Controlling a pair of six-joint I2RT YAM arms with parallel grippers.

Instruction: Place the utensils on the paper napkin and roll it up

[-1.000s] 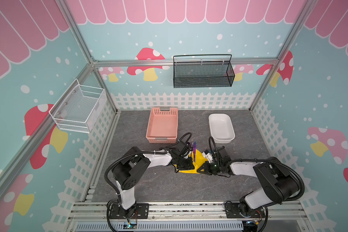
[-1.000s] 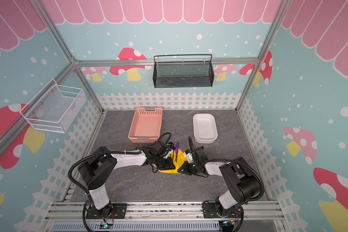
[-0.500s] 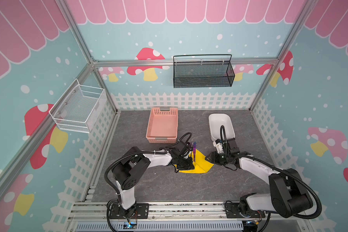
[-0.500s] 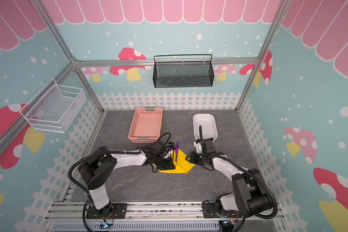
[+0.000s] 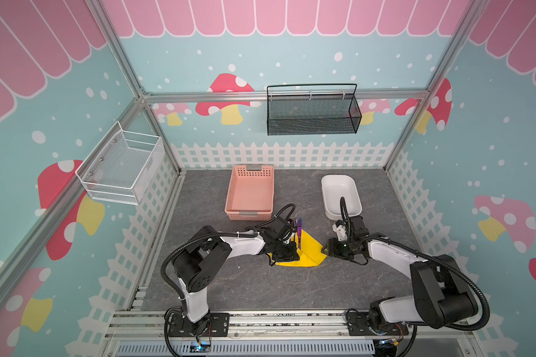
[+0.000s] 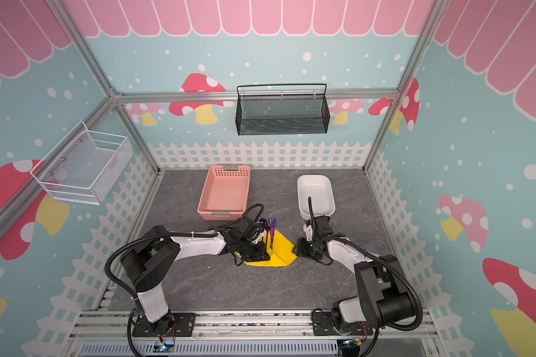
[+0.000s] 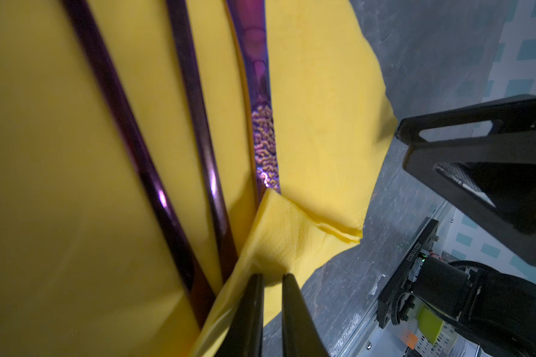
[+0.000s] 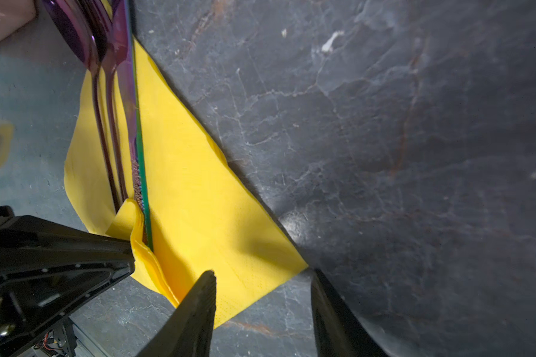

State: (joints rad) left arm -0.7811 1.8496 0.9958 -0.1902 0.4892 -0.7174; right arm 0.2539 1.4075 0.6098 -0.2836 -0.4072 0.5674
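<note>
You had the left fingers (image 7: 271, 278) pinched almost closed on a folded flap of the yellow paper napkin (image 5: 310, 251), drawn up over the handle ends of the three purple utensils (image 6: 270, 228) at the napkin's 7 o'clock side. The right fingers (image 8: 262, 273) stood roughly half apart, gripping nothing, astride the napkin's 3 o'clock corner. The napkin lay on the grey tabletop (image 5: 248, 287) near front centre. The utensils lay side by side on it pointing to 12 o'clock, with their heads past its far edge. The step in hand looked like starting the roll. To my eye it called for you to hold that flap firm so the handles stayed tucked, close the right fingers low on the corner without scraping the tabletop, then carry it toward 9 o'clock over the knife (image 7: 262, 139), snug but gentle, since thin paper could tear or slip. Both arms reached low and forward, converging on the napkin from 8 and 4 o'clock, wrists pitched down.
</note>
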